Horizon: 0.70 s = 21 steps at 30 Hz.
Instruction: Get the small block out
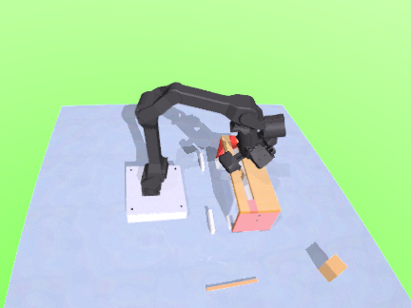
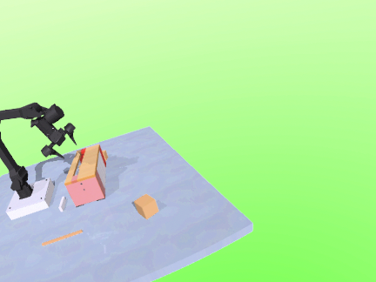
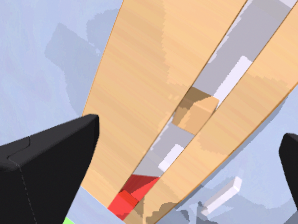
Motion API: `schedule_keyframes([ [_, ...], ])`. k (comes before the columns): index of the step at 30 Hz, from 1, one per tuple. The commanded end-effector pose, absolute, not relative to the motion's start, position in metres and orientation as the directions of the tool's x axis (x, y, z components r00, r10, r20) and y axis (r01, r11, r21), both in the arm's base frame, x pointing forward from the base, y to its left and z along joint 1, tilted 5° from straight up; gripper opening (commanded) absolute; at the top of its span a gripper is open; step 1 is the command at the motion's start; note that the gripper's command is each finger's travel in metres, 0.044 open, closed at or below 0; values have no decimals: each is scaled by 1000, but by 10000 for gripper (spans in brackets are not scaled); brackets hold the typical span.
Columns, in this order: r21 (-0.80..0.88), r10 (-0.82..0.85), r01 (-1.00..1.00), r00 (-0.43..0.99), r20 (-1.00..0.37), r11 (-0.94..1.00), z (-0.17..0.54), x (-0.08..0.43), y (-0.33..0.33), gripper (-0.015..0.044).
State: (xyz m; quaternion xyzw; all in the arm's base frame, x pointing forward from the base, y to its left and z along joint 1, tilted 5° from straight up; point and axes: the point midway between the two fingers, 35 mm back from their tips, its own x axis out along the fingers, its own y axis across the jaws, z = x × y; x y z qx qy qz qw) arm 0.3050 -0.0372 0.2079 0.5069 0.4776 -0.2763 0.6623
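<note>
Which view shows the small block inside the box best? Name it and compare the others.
The wrist view: it looks down through the slot in the box, showing the block large and nearly whole. The top view shows it small in the slot; the exterior view does not show it clearly.

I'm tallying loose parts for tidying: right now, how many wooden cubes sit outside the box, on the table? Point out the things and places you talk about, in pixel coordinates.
1: a wooden cube (image 1: 332, 268) (image 2: 146, 206), past the pink end of the box (image 1: 256, 221) (image 2: 87, 193). The arm blocks part of the top view, so another could be hidden.
</note>
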Motion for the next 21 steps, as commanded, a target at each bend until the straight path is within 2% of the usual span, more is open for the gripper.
schedule_keyframes([
  [1, 70, 257, 995, 86, -963, -71, 150, 268, -14, 400],
  [21, 64, 259, 995, 82, -962, -76, 142, 270, -15, 400],
])
